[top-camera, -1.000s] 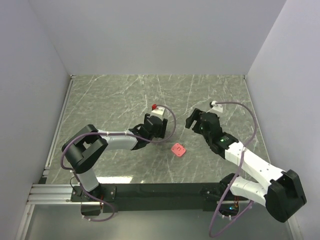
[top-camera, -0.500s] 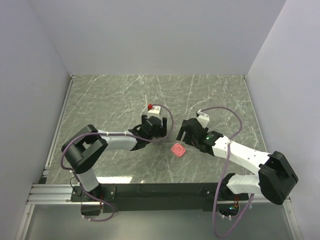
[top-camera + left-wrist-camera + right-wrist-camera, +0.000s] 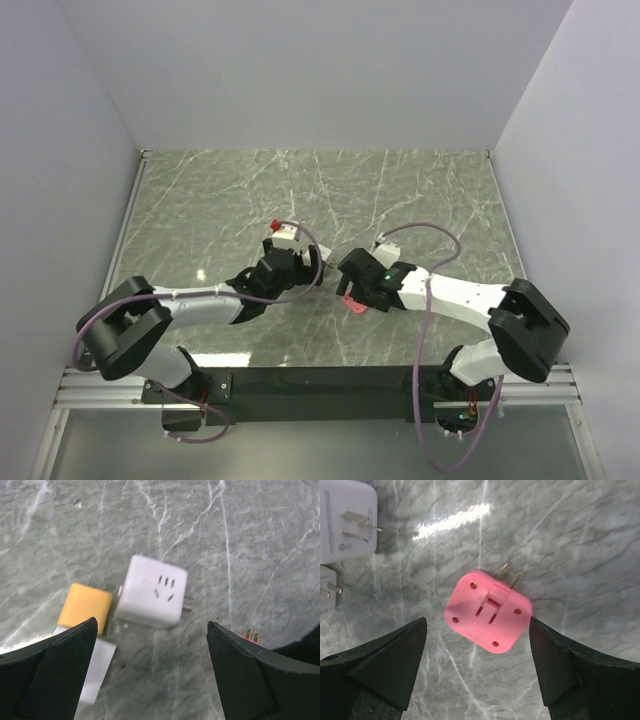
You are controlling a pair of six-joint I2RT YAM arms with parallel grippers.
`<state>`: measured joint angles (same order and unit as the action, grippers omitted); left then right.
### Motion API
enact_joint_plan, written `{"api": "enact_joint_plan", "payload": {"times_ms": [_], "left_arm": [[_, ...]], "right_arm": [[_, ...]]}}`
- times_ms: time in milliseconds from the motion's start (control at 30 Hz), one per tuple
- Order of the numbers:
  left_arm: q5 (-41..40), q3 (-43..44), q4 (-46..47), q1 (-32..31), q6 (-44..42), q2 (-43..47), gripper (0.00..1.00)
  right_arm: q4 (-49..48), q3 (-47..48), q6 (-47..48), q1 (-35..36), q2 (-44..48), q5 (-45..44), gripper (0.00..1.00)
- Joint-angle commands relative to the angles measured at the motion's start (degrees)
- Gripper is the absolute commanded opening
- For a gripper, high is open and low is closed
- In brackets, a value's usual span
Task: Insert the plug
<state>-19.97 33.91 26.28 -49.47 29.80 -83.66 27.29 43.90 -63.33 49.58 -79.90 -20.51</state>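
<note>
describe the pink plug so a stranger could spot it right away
On the green marble table, look near the front middle, directly below the open right gripper. The pink plug lies there, a rounded square with two brass prongs. It is the only pink thing; the neighbouring white cube and orange block differ in colour.
</note>
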Motion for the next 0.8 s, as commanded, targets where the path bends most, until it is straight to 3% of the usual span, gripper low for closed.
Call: {"api": "enact_joint_plan", "payload": {"times_ms": [0, 300, 767], "left_arm": [[-1.5, -3.5, 4.0, -0.1, 1.5, 3.5, 0.97], [-1.6, -4.9, 4.7, -0.2, 1.3, 3.9, 0.98], [-3.1, -7.7, 5.4, -0.2, 0.4, 7.3, 0.99]], "right_arm": [[1.3, 4.1, -5.4, 1.7, -3.3, -1.5, 0.89], [6.3, 4.8, -13.7, 3.1, -4.5, -4.4, 0.91], [8.8, 9.4, -13.8, 3.1, -13.2, -6.2, 0.87]]}}
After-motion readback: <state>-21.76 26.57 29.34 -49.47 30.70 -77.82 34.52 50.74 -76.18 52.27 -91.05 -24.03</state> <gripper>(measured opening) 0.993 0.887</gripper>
